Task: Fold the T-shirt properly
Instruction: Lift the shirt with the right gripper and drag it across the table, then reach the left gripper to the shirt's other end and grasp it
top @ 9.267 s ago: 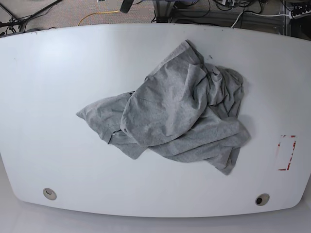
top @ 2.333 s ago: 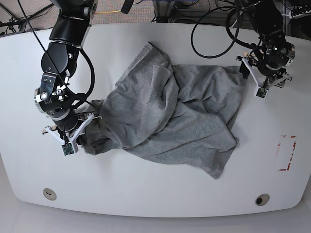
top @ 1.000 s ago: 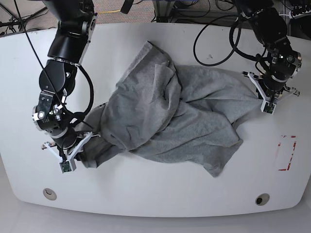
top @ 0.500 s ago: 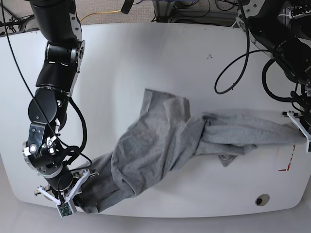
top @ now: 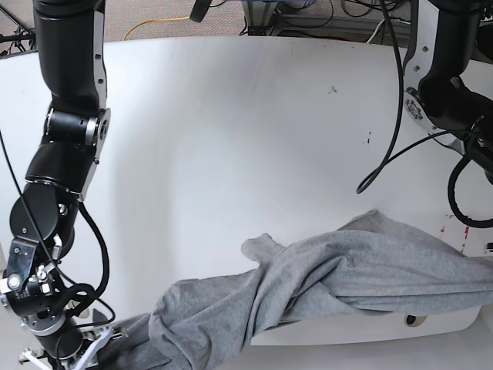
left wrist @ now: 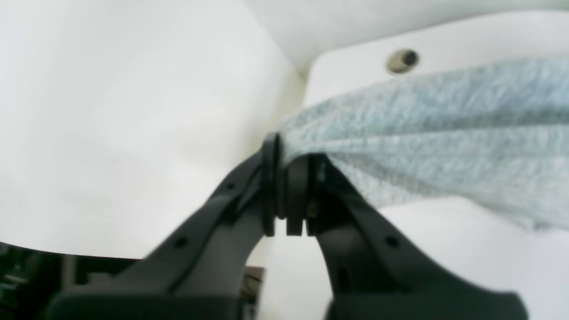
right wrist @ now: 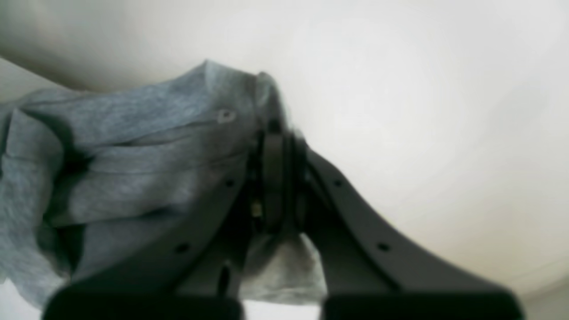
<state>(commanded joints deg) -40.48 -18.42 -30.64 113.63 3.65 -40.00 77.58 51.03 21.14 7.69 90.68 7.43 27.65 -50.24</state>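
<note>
The heather-grey soft cotton T-shirt (top: 323,289) is strung out along the near edge of the white oval table (top: 231,139), its long axis running side to side between both arms. The left gripper (left wrist: 284,186) sits at the end by the table's near corner on the base view's right, pressed together on a bunched edge, cloth fanning away from it over the table. The right gripper (right wrist: 278,178) holds the opposite end at the near corner on the base view's left, pinched on a thick wad with a seam; which part of the shirt is unclear in the blur. Each arm is at its own end, neither nearer. Mid-span is twisted and roped, one loose lobe flopped toward the table's middle. A small round grommet hole (left wrist: 402,60) lies just beside the cloth. Nothing else on the table blocks spreading; the twist is probably the main snag.
</note>
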